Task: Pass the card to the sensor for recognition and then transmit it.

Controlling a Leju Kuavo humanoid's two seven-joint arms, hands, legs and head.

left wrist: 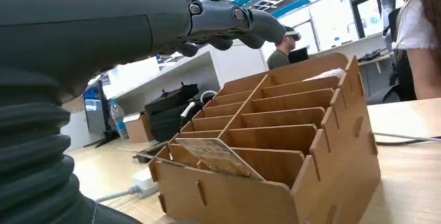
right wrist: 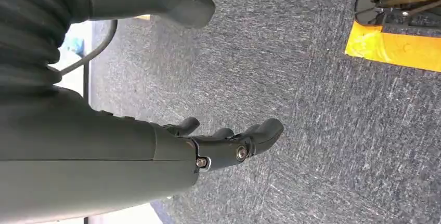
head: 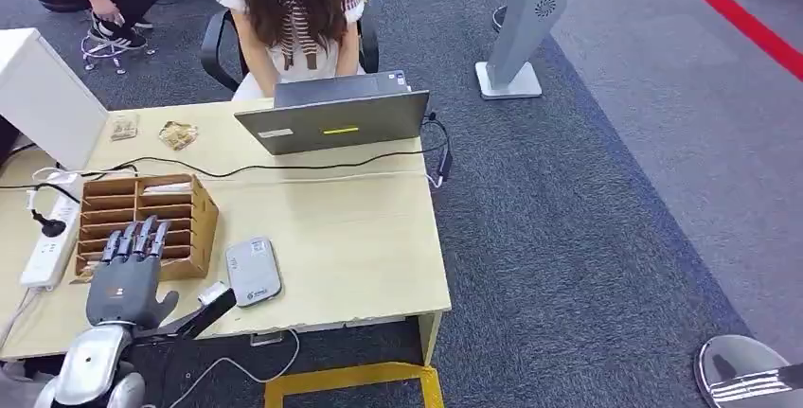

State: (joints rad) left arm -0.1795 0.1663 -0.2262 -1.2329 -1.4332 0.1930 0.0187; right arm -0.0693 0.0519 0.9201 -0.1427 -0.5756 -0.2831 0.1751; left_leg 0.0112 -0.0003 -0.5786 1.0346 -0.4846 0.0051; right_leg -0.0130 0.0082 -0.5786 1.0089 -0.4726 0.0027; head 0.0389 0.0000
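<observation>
A: Starting at the far left, what lies on the pale wooden surface [head: 360, 238]?

B: A white power strip [head: 49, 238] at nine o'clock, with a black cable [head: 284, 169] running across towards the laptop. Just beside the strip stands the brown wooden slotted card organiser [head: 142, 223].

A: And the left hand [head: 128, 271]?

B: It hovers flat over the organiser's near edge, at about seven o'clock in the head view, fingers straight and apart, holding nothing. In the left wrist view the fingers [left wrist: 234, 21] reach out above the organiser's [left wrist: 281, 146] slots.

A: Where is the card?

B: A thin printed card [left wrist: 216, 156] leans tilted in the nearest slot of the organiser, seen in the left wrist view. The hand does not touch it.

A: Moving right?

B: The flat grey rounded card sensor [head: 253, 271] lies just beside the organiser at six o'clock, near the surface's front edge. At twelve o'clock a grey open laptop [head: 331, 119] faces a seated person [head: 294, 10] in a white top.

A: The right hand [right wrist: 223, 143]?

B: In the right wrist view it hangs over dark grey carpet [right wrist: 312, 130], fingers loosely extended and apart, nothing in them. A strip of yellow floor tape [right wrist: 400, 50] lies well apart from it.
</observation>
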